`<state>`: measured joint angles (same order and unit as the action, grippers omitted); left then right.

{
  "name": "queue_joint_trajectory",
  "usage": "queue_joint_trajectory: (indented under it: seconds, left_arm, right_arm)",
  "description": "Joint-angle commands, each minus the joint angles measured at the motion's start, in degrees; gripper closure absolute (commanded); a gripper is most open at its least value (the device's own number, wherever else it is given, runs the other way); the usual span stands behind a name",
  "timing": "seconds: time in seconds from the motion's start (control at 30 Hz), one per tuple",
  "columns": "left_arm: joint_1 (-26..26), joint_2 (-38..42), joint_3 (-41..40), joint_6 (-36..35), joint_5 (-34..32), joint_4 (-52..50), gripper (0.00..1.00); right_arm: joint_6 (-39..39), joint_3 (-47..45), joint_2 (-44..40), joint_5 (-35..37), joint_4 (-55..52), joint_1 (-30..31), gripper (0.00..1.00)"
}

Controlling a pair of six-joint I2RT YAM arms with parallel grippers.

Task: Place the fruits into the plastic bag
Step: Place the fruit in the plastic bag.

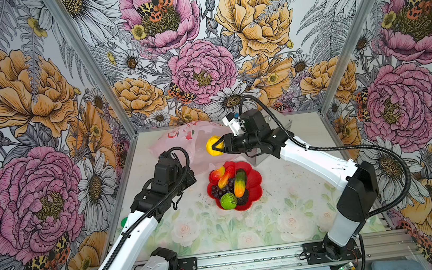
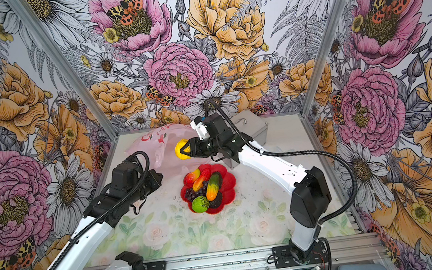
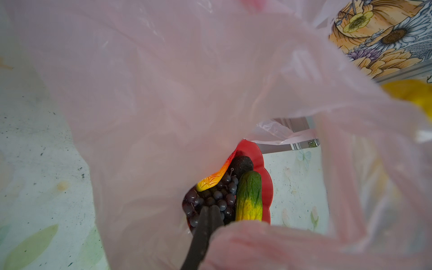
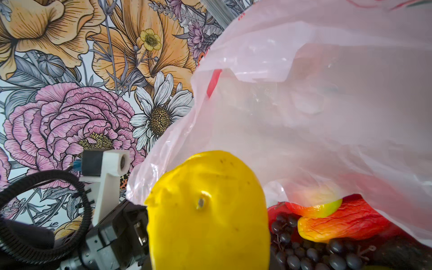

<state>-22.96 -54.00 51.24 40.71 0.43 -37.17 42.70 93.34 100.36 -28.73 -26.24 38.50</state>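
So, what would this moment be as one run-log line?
right gripper: shut on lemon, near plastic bag | left gripper: shut on plastic bag | red dish: six fruits

thin crinkly plastic bag (image 4: 304, 105), glossy lemon (image 4: 205, 210)

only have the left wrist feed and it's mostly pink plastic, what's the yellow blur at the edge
observer: That is the lemon, gripped in the right pincer and held off the table, right beside the raised plastic bag.
operator: what's in the dish that i can't see
observer: A green lime sits at the near rim of the red dish.
operator: one mango or two
observer: Two mangoes lie side by side at the far side of the dish.
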Motion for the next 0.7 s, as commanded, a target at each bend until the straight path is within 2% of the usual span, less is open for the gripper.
queue_joint_trajectory:
  seconds: [0.0,0.4,0.67]
  left_arm:
    - [-0.9,-1.5,2.4,1.1,-1.6,2.1,1.00]
    - [-2.7,-5.3,5.2,0.9,-1.4,4.1,1.00]
    - [-3.4,-5.4,4.8,1.5,-0.6,4.6,1.00]
  right_arm:
    - [1.9,2.9,3.5,0.1,1.2,0.6,0.84]
    - [7.5,14.3,17.6,5.0,1.3,0.4,0.79]
    - [12.4,20.8,25.9,5.4,1.3,-1.0,0.73]
